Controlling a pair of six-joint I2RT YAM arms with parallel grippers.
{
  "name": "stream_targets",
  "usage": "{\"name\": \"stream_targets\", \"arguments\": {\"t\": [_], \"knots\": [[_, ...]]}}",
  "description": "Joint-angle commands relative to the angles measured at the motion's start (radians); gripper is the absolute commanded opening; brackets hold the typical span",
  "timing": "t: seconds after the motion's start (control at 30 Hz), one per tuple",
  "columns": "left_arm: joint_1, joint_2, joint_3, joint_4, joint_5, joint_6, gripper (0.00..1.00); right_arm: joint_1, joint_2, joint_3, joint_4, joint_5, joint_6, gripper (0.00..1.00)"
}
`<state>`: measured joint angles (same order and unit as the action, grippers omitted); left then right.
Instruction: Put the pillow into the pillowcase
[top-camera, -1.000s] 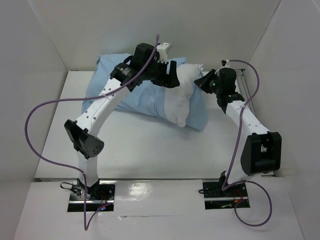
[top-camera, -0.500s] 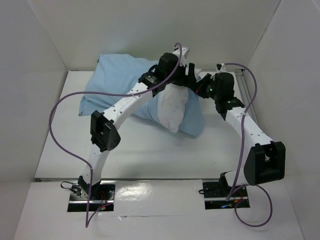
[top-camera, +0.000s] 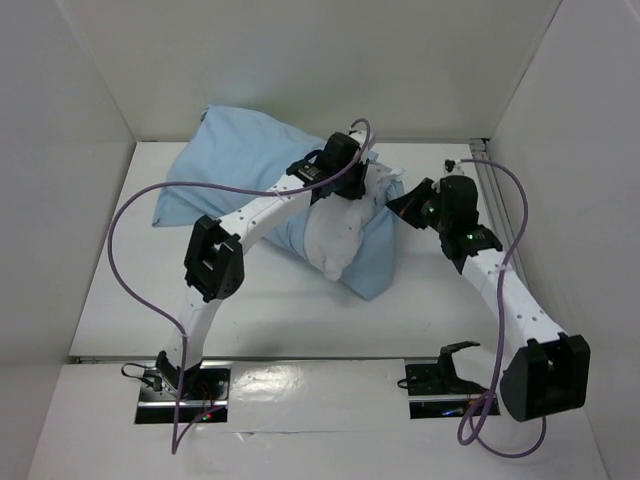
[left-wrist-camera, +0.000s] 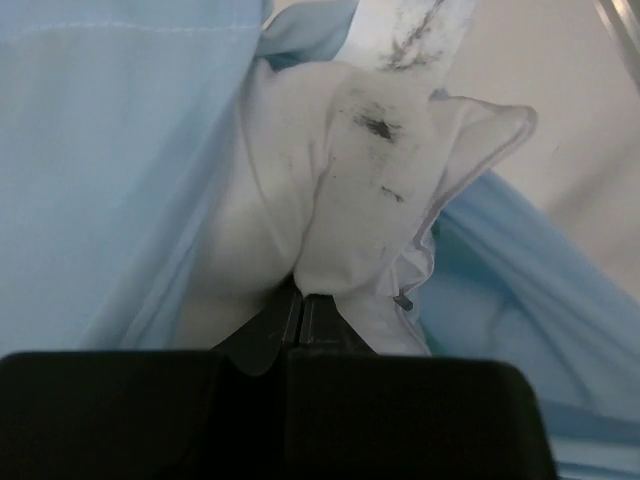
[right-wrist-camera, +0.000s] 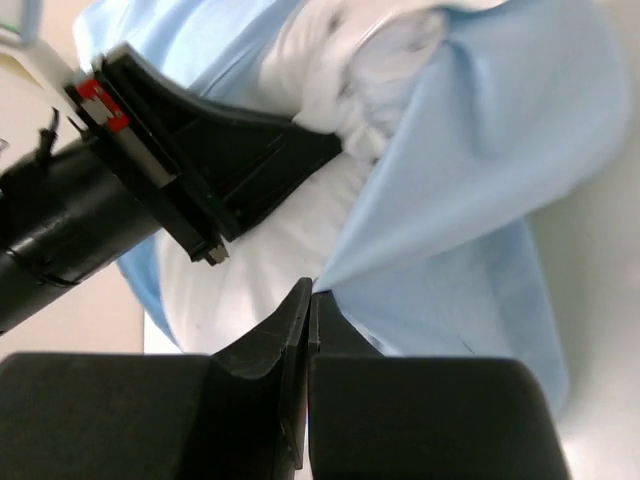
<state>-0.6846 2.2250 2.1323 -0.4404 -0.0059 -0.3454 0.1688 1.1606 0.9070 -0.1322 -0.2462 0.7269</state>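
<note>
The pillow (top-camera: 338, 235) sits partly inside the pillowcase (top-camera: 235, 160) on the far middle of the table (top-camera: 250, 300). Its white near end bulges out of the sack's open mouth on the right. The left gripper (left-wrist-camera: 300, 293) has its jaws pressed together on a pinch of the white pillow fabric. The right gripper (right-wrist-camera: 308, 291) is clamped on the light blue edge of the pillowcase mouth, just beside the left one.

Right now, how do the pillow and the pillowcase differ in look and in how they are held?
The pillow is white and plump; the pillowcase is light blue and thin. The left end effector pinches the pillow; the right end effector pinches the pillowcase. Both are soft cloth.
</note>
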Motion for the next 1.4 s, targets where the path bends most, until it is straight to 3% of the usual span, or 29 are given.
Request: {"name": "stream_targets", "arguments": {"t": [0.0, 0.17, 0.4, 0.57, 0.7, 0.83, 1.0, 1.07, 1.37], "knots": [[0.031, -0.04, -0.121, -0.156, -0.002, 0.035, 0.0, -0.014, -0.151, -0.032, 0.063, 0.154, 0.135, 0.0], [0.031, -0.086, -0.242, -0.285, 0.057, 0.135, 0.0, -0.014, -0.197, -0.054, 0.087, 0.366, 0.184, 0.0], [0.031, -0.123, -0.415, -0.368, 0.188, 0.218, 0.0, -0.023, -0.012, 0.012, 0.247, 0.469, 0.132, 0.0], [0.013, -0.1, -0.459, -0.379, 0.221, 0.227, 0.0, -0.044, 0.115, 0.111, 0.397, 0.481, 0.065, 0.0], [0.002, -0.074, -0.445, -0.379, 0.211, 0.194, 0.0, -0.068, 0.163, 0.2, 0.486, 0.271, 0.039, 0.0], [0.002, -0.035, -0.379, -0.379, 0.176, 0.183, 0.0, -0.068, 0.093, 0.201, 0.572, 0.165, 0.039, 0.0], [0.002, 0.03, -0.321, -0.388, 0.19, 0.174, 0.0, -0.055, 0.027, 0.248, 0.553, -0.067, 0.051, 0.0], [0.002, 0.042, -0.299, -0.388, 0.19, 0.164, 0.0, -0.043, -0.036, 0.237, 0.517, -0.14, 0.02, 0.0], [0.013, 0.084, -0.21, -0.388, 0.181, 0.115, 0.0, -0.043, -0.16, 0.28, 0.067, -0.433, -0.185, 0.0]]}}
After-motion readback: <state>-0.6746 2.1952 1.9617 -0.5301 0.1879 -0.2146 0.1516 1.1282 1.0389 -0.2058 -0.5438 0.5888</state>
